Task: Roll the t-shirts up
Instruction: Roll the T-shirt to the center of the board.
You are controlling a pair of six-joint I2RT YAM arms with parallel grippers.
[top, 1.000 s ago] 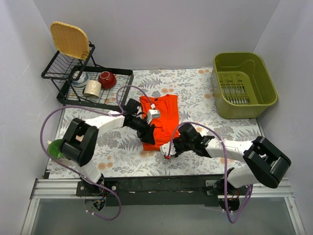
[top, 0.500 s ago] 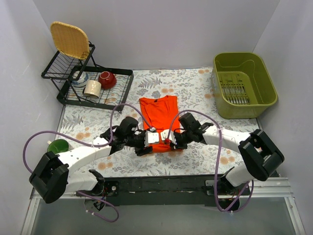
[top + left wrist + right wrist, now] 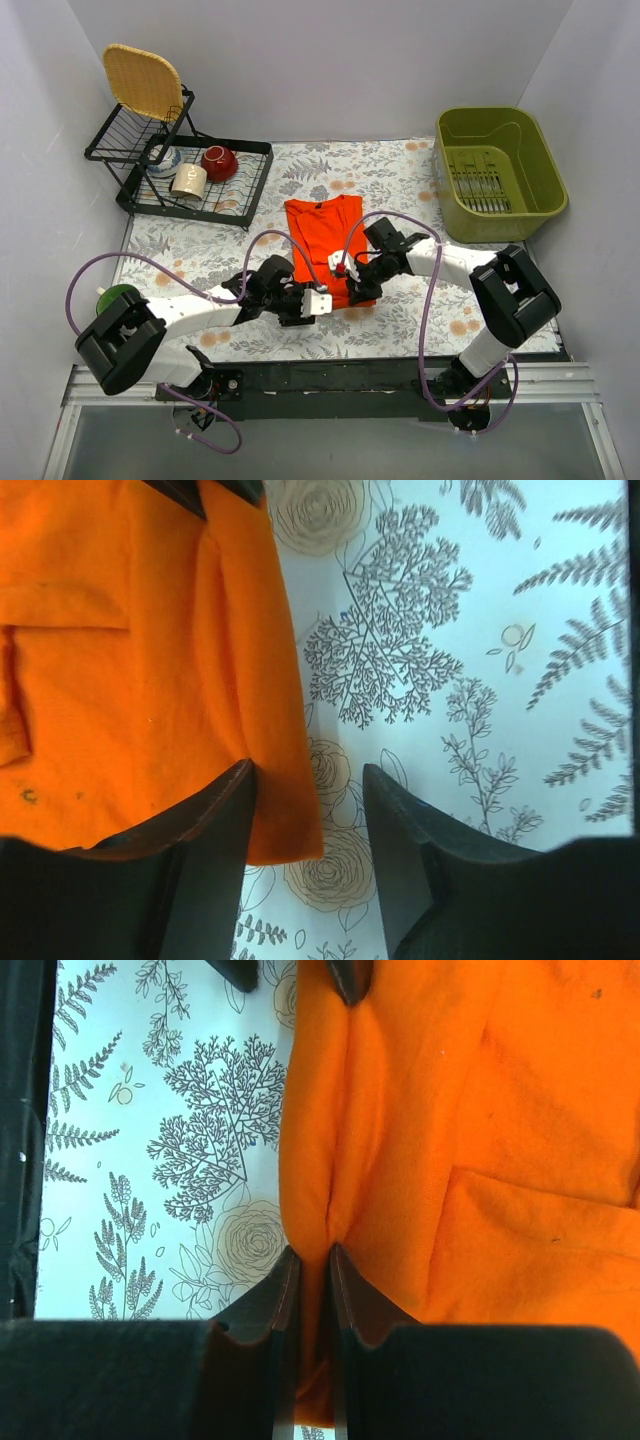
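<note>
The orange-red t-shirt (image 3: 325, 232) lies flat on the flowered table cloth, folded into a narrow strip with the collar at the far end. My left gripper (image 3: 308, 302) is at the shirt's near left corner. In the left wrist view the gripper (image 3: 308, 815) is open, with one finger on the shirt (image 3: 140, 670) and the other on the bare cloth, the corner between them. My right gripper (image 3: 352, 284) is at the near right edge. In the right wrist view the gripper (image 3: 313, 1275) is shut on a pinched fold of the shirt (image 3: 480, 1110).
A black dish rack (image 3: 245, 195) at the far left holds a red-brown bowl (image 3: 219, 162), a cream mug (image 3: 188, 180) and a woven plate (image 3: 143, 82). An olive green bin (image 3: 497, 172) stands at the far right. A green object (image 3: 118, 298) sits at the left edge.
The left gripper has come to the shirt's near end, the left arm swinging down from beside the shirt. The right gripper has stayed at the right edge, shut on a fold.
</note>
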